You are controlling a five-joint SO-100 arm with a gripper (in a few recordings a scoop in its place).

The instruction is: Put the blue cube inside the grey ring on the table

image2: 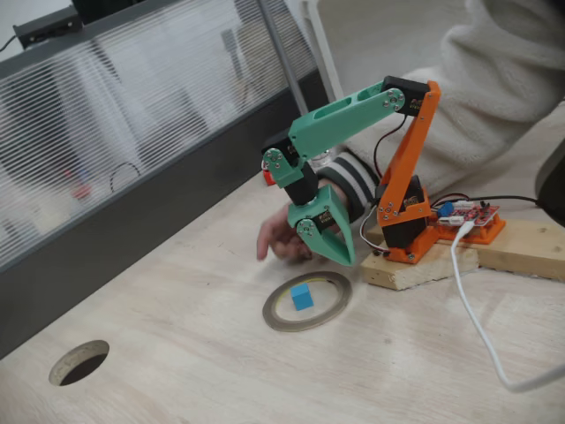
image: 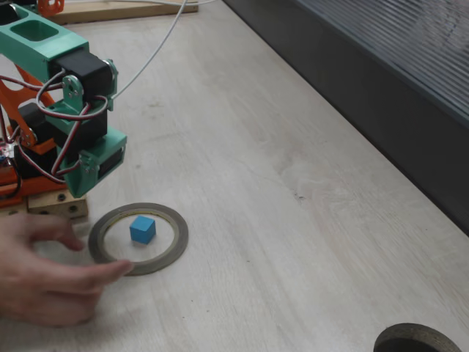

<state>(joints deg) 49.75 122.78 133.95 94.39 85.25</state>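
The blue cube [image: 142,229] [image2: 303,296] rests flat on the pale wooden table [image: 293,220] [image2: 177,353], inside the grey ring [image: 180,238] [image2: 300,326] and apart from its rim. My green gripper [image2: 346,258] hangs just above the ring's far edge, points down, and looks shut with nothing in it. The arm's green wrist [image: 91,165] stands above and to the left of the ring. A person's hand [image: 44,275] [image2: 278,238] is held over the table beside the ring, its fingertips only seeming to touch the ring's near-left rim in a fixed view.
The arm's orange base sits on a wooden block [image2: 424,265], and a white cable [image2: 477,327] trails away from it. A dark ribbed panel [image: 381,73] [image2: 132,177] borders the table. A dark round hole in the table is far from the ring.
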